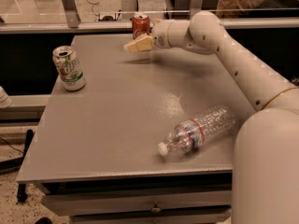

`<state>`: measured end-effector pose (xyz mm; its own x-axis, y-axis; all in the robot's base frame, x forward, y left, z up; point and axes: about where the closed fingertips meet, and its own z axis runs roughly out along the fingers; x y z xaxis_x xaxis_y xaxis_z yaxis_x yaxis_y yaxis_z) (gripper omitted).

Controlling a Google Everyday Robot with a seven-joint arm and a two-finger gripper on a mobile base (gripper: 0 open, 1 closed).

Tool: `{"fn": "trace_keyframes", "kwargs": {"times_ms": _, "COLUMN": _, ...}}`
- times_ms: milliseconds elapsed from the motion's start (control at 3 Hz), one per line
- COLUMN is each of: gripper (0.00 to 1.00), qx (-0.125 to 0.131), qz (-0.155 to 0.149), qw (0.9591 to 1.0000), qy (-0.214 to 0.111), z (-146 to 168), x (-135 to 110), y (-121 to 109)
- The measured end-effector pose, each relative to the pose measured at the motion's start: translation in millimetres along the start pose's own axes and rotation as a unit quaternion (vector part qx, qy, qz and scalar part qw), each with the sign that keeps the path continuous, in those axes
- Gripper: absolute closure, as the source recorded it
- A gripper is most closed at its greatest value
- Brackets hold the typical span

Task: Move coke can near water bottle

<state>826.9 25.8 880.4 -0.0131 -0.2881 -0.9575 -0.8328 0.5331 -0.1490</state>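
Note:
The coke can point(140, 26) stands upright at the far edge of the grey table point(117, 115), red with a silver top. My gripper point(136, 45) reaches in from the right and sits at the can's right, its open fingers reaching around the can, low over the table. The water bottle point(198, 130) lies on its side near the front right of the table, white cap pointing front-left, with a red-and-blue label band. The can is far from the bottle.
A white and green can point(69, 68) stands upright near the table's left edge. My arm point(233, 55) crosses the right side of the table. A rail and glass partition point(93, 22) run behind the far edge.

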Motion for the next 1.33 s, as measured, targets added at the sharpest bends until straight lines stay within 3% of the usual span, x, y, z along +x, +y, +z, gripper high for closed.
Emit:
{"fn": "trace_keyframes", "kwargs": {"times_ms": 333, "gripper": 0.16, "qx": 0.007, "qz": 0.001, "qw": 0.9999, "qy": -0.008, "z": 11.2, "x": 0.3, "y": -6.0}}
{"fn": "trace_keyframes", "kwargs": {"times_ms": 667, "gripper": 0.40, "qx": 0.018, "qz": 0.006, "qw": 0.9997, "qy": -0.014, "z": 6.1, "x": 0.0, "y": -7.5}}
{"fn": "trace_keyframes", "kwargs": {"times_ms": 1000, "gripper": 0.64, "qx": 0.034, "qz": 0.011, "qw": 0.9991, "qy": -0.020, "z": -16.8, "x": -3.1, "y": -5.2}}
{"fn": "trace_keyframes", "kwargs": {"times_ms": 1333, "gripper": 0.87, "qx": 0.066, "qz": 0.019, "qw": 0.9974, "qy": -0.021, "z": -62.9, "x": -6.2, "y": -6.5}}
